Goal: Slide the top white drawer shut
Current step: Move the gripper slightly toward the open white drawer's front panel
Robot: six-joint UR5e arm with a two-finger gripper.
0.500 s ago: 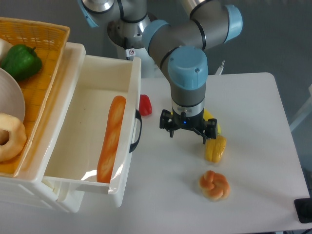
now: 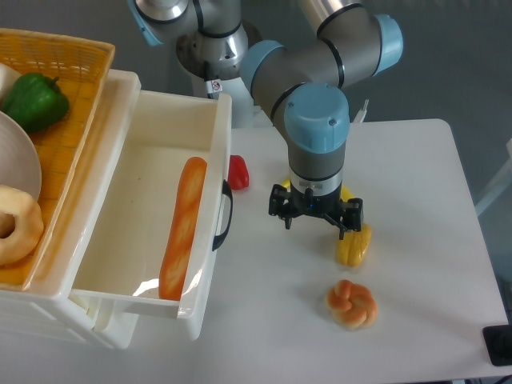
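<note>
Nearest the camera, a braided bun [image 2: 351, 303] lies on the white desk [image 2: 416, 240], and a small dark object [image 2: 499, 345] sits at the desk's near right corner. Just beyond the bun is a yellow bell pepper [image 2: 353, 244], partly under the arm's wrist.

At the left, the top white drawer [image 2: 152, 232] stands pulled well out of its cabinet, its open tub holding a long baguette [image 2: 182, 228] that lies lengthwise near the front wall. The drawer's black arched handle [image 2: 225, 214] faces the desk's middle. Below its near corner, part of the lower white drawer [image 2: 108, 328] shows.

The gripper [image 2: 315, 222] hangs over the desk to the right of the handle, apart from it, with the yellow bell pepper just at its right side. Its jaws point down and stand apart, holding nothing.

A red pepper [image 2: 238, 172] rests on the desk close behind the handle, between drawer and arm.

Farther left, on top of the cabinet, an orange woven basket [image 2: 68, 120] holds a green bell pepper [image 2: 34, 102], a white plate [image 2: 16, 172] and a doughnut [image 2: 18, 224].
</note>
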